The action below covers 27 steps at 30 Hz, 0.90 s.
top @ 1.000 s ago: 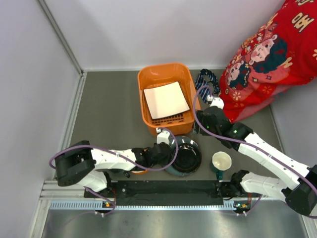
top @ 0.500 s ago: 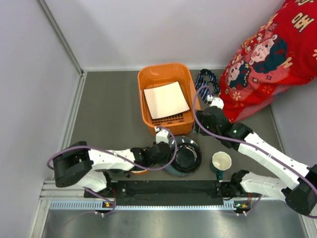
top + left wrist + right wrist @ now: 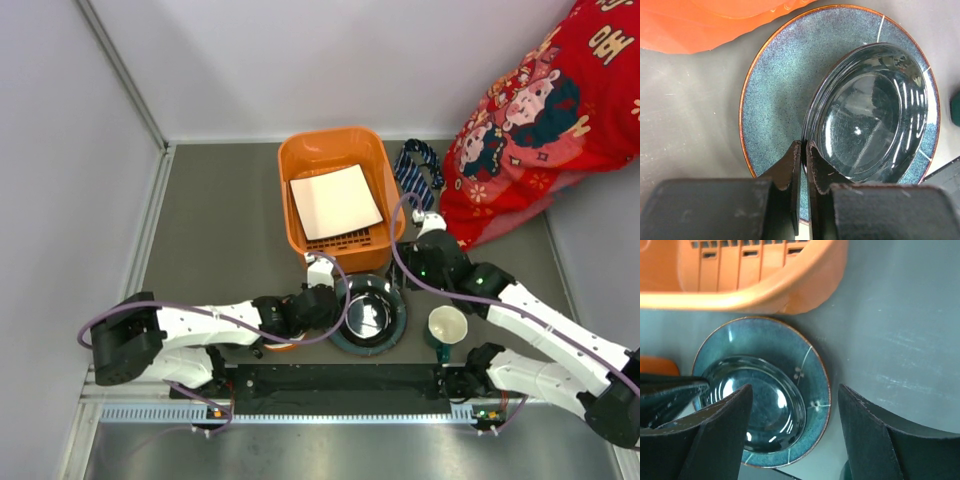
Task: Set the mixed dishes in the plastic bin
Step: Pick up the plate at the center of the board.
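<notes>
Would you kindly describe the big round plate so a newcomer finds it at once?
Start at the orange bin. Directly in front of its near wall lies the plate: round, blue-grey, with a glossy black bowl on it, far wider than the cream mug beside it.

From above you see the orange plastic bin [image 3: 286, 185] at the far middle of the table [image 3: 220, 230], with the white square plate [image 3: 335, 200] lying tilted inside it. Just in front of the bin sits the blue-grey plate [image 3: 368, 318]. Your left gripper [image 3: 335, 305] is at its left rim, and your right gripper [image 3: 408, 268] hangs near its far right edge. The cream mug [image 3: 447, 324] stands to the right, and the striped necktie [image 3: 417, 170] lies beside the bin.
</notes>
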### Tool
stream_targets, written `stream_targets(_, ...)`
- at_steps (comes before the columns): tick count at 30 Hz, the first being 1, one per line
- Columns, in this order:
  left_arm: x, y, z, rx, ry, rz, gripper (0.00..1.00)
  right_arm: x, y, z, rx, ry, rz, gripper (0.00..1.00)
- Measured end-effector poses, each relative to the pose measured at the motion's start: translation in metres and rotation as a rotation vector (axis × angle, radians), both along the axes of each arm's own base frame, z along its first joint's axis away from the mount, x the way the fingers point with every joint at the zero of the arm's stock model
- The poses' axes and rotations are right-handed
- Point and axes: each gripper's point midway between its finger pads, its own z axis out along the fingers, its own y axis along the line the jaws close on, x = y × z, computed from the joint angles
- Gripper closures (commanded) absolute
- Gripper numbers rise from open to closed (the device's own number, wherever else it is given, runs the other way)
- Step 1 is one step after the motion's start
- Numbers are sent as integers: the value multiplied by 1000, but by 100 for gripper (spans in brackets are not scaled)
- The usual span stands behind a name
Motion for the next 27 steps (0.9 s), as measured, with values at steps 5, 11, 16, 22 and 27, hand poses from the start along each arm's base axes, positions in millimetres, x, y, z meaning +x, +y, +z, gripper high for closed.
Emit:
stream_targets(5,0,1,2,-2,-6,0,100,-12,4,-6,32,-5,73,32)
stream_targets(11,2,1,3,-2,-9,0,100,-23,18,-13,63,-6,203,32)
stream_targets(16,2,2,6,-1,-13,-1,100,-27,22,-20,70,-5,253,32)
stream_targets(22,2,9,17,3,-33,1,100,-26,29,-25,90,-18,280,32)
stream_targets(27,4,14,30,-16,-59,13,100,-29,33,-45,98,7,299,34)
